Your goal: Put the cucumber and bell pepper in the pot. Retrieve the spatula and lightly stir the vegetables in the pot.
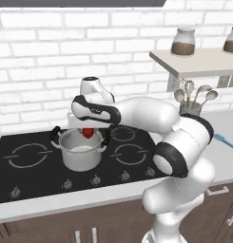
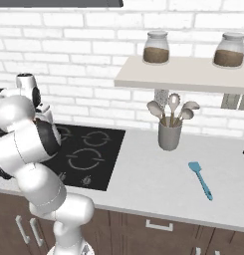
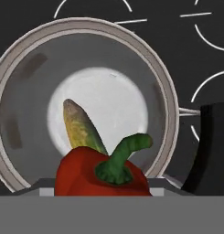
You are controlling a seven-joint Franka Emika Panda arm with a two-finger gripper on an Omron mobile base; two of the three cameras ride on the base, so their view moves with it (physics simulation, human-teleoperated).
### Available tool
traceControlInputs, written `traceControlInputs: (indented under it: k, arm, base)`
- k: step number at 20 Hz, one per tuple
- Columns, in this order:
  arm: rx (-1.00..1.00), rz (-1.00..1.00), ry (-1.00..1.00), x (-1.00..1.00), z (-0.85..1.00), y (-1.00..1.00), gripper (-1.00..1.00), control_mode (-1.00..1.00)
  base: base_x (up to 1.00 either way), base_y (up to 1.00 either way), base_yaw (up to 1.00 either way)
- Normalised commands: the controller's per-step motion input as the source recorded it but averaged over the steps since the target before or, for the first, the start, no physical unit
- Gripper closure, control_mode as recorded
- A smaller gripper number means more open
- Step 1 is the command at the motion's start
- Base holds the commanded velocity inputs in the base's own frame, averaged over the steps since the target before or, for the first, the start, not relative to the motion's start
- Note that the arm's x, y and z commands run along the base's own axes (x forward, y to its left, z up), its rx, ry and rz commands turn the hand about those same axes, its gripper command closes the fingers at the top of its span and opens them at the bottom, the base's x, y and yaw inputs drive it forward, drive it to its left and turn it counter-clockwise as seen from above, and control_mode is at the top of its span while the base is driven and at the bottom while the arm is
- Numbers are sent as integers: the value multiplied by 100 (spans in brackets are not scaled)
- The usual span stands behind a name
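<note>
The bell pepper (image 3: 102,176) is pinched in the hand (image 1: 88,131) above the pot (image 1: 82,151), centre-left in the left base view; the cucumber (image 3: 81,125) is seen lying inside. A release off-centre could glance it off the rim onto the stove. The spatula (image 2: 200,180) lies lower right on open worktop (image 2: 153,184), near the utensil holder (image 2: 170,135).

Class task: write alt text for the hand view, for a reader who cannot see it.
A small rounded red bell pepper with a green stem, held in the gripper, hangs above the round brushed-steel pot on the black stovetop. A pale yellow-green cucumber piece already lies on the pot's floor.
</note>
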Motion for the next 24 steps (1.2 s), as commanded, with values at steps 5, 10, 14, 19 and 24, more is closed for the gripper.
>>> traceControlInputs:
  k: [5, 10, 14, 19, 24]
  arm:
    - [0, -5, 6, 13, -47, 12, 100, -100]
    - [-3, -3, 1, 2, -57, 18, 100, -100]
    - [0, -4, 0, 0, -43, 8, 100, -100]
    - [0, -6, 0, 0, -27, 0, 100, -100]
    - [0, -6, 0, 0, -28, 0, 100, -100]
  base:
    - [0, 0, 0]
    - [0, 0, 0]
    - [0, 0, 0]
    - [0, 0, 0]
    - [0, 0, 0]
